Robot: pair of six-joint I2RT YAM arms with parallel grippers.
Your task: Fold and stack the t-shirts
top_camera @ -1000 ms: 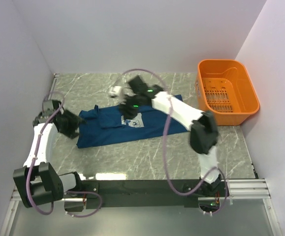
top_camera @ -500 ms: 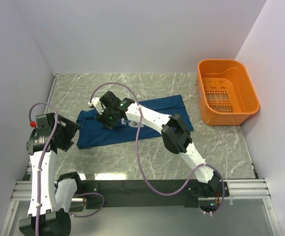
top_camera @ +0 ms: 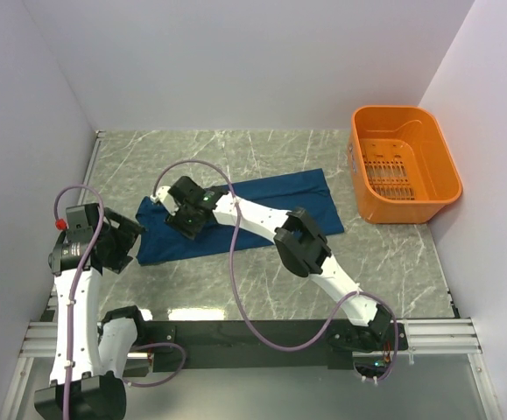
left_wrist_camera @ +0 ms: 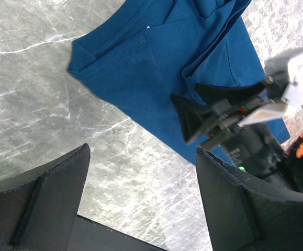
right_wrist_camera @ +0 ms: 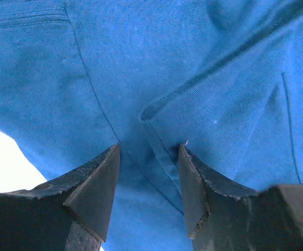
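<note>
On the grey marbled tabletop [top_camera: 393, 262], at its middle, the teal-blue t-shirt [top_camera: 288, 197] lies as a long slanted band with folds. The right hand [top_camera: 181, 210], half wide, has moved to its left end; the left hand [top_camera: 123, 243], wide and empty, has drawn off.

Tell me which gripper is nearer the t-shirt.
Right. The right gripper is directly over the t-shirt, close to the cloth; the left gripper hangs just beside its left end.
</note>
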